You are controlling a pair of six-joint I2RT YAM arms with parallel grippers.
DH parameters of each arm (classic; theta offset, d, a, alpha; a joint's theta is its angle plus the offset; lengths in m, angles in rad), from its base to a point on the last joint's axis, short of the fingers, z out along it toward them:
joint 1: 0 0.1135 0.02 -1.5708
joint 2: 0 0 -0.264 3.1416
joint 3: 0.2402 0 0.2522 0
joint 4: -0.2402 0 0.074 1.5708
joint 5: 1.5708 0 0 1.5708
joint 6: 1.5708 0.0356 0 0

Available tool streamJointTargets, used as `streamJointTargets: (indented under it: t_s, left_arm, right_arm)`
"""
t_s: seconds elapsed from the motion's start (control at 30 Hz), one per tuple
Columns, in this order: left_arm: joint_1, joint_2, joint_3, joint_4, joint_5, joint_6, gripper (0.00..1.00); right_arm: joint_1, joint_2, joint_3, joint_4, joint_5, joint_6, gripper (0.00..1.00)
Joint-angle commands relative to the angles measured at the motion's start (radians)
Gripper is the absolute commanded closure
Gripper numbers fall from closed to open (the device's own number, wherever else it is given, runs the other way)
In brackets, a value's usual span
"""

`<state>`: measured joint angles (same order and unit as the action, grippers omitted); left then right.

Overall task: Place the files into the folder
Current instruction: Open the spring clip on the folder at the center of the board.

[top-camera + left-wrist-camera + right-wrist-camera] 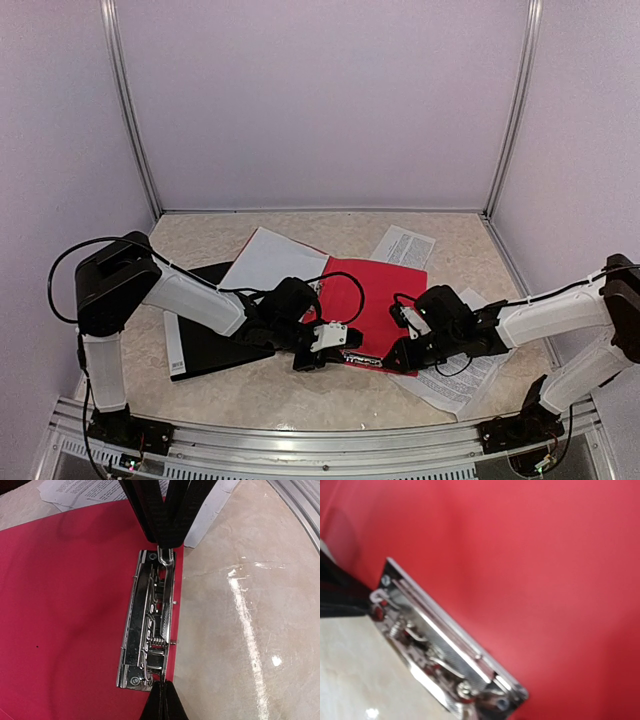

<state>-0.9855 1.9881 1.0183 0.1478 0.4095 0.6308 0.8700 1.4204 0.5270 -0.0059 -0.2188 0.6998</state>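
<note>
The red folder lies open mid-table, its metal clip along the near edge. My left gripper is shut, its tips pressed against one end of the clip; whether it pinches metal I cannot tell. My right gripper meets the other end, its fingers drawn together on the clip's lever hook. In the right wrist view the clip is blurred and my own finger shows at the left edge. The files lie loose: one sheet behind the folder, a printed one at the back, more under the right arm.
A black cover lies flat to the left of the red folder, with a white strip at its left edge. Printed sheets poke out past the folder's far edge. Grey walls close the table on three sides.
</note>
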Motion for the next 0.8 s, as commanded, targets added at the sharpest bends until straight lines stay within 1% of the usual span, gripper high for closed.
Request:
streamJointTargets:
  t_s: [0.0,0.13,0.47,0.57,0.77]
  left_arm:
    - [-0.010,0.037,0.002,-0.079,-0.038,-0.007,1.00]
    - [-0.010,0.040,0.006,-0.085,-0.037,-0.008,1.00]
    - [-0.010,0.047,0.009,-0.095,-0.040,-0.005,1.00]
    - [-0.010,0.047,0.009,-0.096,-0.041,-0.004,1.00]
    - [-0.010,0.049,0.012,-0.101,-0.038,-0.002,1.00]
  right_arm:
    - [0.008,0.010,0.002,-0.028,0.023,-0.005,0.83]
    - [0.009,0.029,0.008,-0.015,0.015,-0.006,0.85]
    - [0.008,0.086,0.026,0.027,-0.005,-0.011,0.86]
    - [0.008,0.085,0.030,0.025,0.004,-0.011,0.88]
    - [0.007,0.082,0.040,0.012,0.015,-0.016,0.87]
